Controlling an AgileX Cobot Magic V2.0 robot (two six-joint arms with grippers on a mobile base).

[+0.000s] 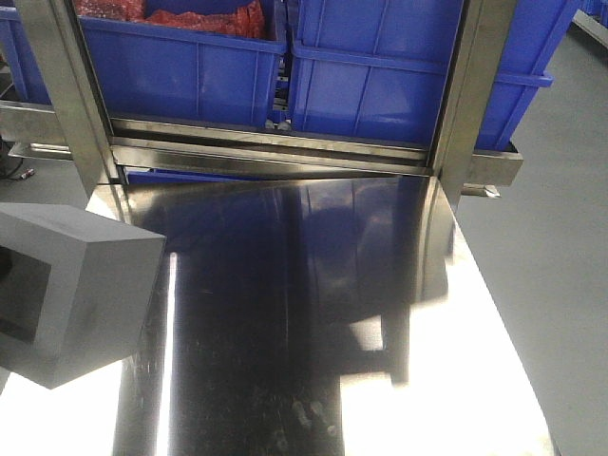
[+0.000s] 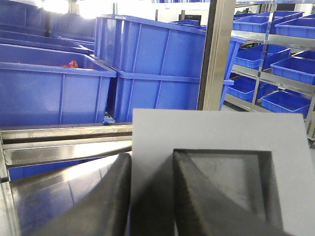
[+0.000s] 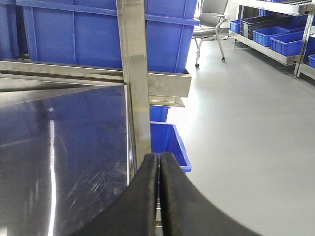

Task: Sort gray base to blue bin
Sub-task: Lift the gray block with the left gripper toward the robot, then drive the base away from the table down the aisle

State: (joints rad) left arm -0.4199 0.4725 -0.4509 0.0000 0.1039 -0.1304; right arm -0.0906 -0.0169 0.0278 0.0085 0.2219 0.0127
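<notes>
Matte gray base [image 2: 216, 130], square-recessed face, one wall in the grasp of left end effector [image 2: 150, 164]; right end effector [image 3: 158, 160] clenched, empty.

Table: polished steel top [image 1: 285, 313] in front of me, mirror-bright, streaked with glare and fine scratches.
Back edge: a steel rail [image 1: 275, 142] running between two upright posts [image 1: 470, 95].
Behind the rail: large blue crates [image 1: 180, 66] side by side, one holding something red.
Floor: smooth grey [image 3: 246, 123], with a small blue bin [image 3: 172, 145] standing just beside my table.
</notes>
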